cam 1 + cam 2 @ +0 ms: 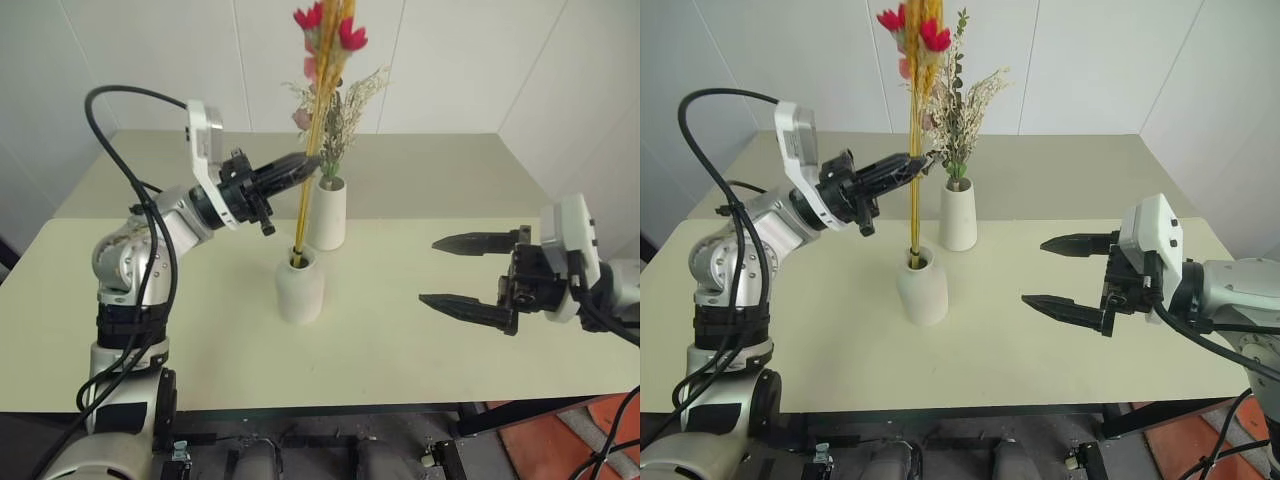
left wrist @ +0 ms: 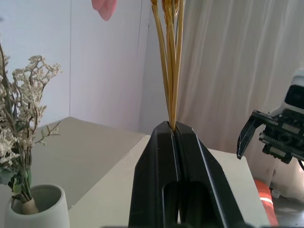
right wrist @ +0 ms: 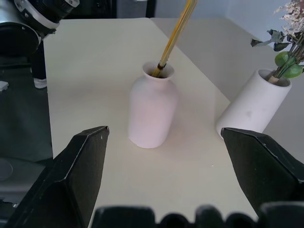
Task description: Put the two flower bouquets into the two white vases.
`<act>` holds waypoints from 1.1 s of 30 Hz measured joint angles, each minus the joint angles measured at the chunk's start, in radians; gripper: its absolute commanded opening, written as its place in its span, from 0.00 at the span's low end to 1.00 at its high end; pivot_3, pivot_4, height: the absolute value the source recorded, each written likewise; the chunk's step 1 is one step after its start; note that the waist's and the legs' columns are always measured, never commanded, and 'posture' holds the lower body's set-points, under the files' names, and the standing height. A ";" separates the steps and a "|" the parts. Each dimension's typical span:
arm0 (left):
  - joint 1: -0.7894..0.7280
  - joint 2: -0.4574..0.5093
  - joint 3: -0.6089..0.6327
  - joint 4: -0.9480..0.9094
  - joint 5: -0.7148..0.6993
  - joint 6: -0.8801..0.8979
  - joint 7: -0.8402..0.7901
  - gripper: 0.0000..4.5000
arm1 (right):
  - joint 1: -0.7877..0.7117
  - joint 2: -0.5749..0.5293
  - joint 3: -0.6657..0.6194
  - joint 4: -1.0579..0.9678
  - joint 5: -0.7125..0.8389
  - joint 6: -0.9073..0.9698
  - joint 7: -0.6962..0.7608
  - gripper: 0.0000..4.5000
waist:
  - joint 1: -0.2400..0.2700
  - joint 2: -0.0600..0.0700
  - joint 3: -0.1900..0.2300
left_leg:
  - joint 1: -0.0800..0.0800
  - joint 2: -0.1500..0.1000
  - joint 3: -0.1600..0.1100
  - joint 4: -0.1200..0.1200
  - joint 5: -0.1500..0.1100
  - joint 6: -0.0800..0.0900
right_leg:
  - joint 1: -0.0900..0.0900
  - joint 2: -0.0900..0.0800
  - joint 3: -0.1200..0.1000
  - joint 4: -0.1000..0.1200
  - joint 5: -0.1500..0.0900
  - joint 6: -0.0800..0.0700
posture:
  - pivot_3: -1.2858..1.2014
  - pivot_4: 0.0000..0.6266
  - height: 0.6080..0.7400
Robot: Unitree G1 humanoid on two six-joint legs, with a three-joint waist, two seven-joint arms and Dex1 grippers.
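Observation:
The thin bundle of yellow stalks (image 1: 305, 205) with red-pink blossoms stands with its lower ends inside the short bottle-shaped white vase (image 1: 300, 285). My left gripper (image 1: 310, 162) is shut on the stalks a little above that vase's neck, reaching in from the left. Just behind stands the tall slim white vase (image 1: 327, 212), holding the bushier dried bunch (image 1: 338, 112). My right gripper (image 1: 428, 270) hovers open over the table to the right of both vases, with nothing between its fingers. The right wrist view looks between those fingers at the short vase (image 3: 151, 114) and the tall vase (image 3: 251, 104).
The pale table (image 1: 400, 340) has its front edge close to me, and bare surface lies around the vases. White walls rise behind the far edge. A black cable (image 1: 120, 150) loops above my left arm.

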 measured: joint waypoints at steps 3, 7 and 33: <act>0.030 -0.003 0.000 -0.008 -0.001 -0.002 0.004 0.10 | 0.006 0.000 -0.001 -0.001 0.006 0.000 -0.001 1.00 | 0.000 0.000 0.000 | 0.000 0.000 0.000 0.000 0.000 0.000 | 0.000 0.000 0.000 0.000 0.000 0.000 | 0.52 0.24 1.00; 0.105 0.026 0.001 -0.075 -0.022 0.036 0.003 0.37 | 0.010 0.000 -0.002 -0.003 0.008 0.000 -0.002 1.00 | -0.004 0.000 0.000 | 0.000 0.000 0.000 -0.001 0.000 0.000 | 0.000 0.000 0.000 0.000 0.000 0.000 | 0.52 0.24 1.00; 0.640 0.548 0.281 -0.223 0.096 -0.139 -0.325 0.99 | 0.057 -0.002 -0.001 0.131 -0.055 -0.007 0.033 1.00 | 0.000 0.000 0.000 | 0.000 0.001 0.002 -0.004 0.000 0.000 | -0.003 -0.002 -0.001 -0.001 -0.005 -0.006 | 0.52 0.24 1.00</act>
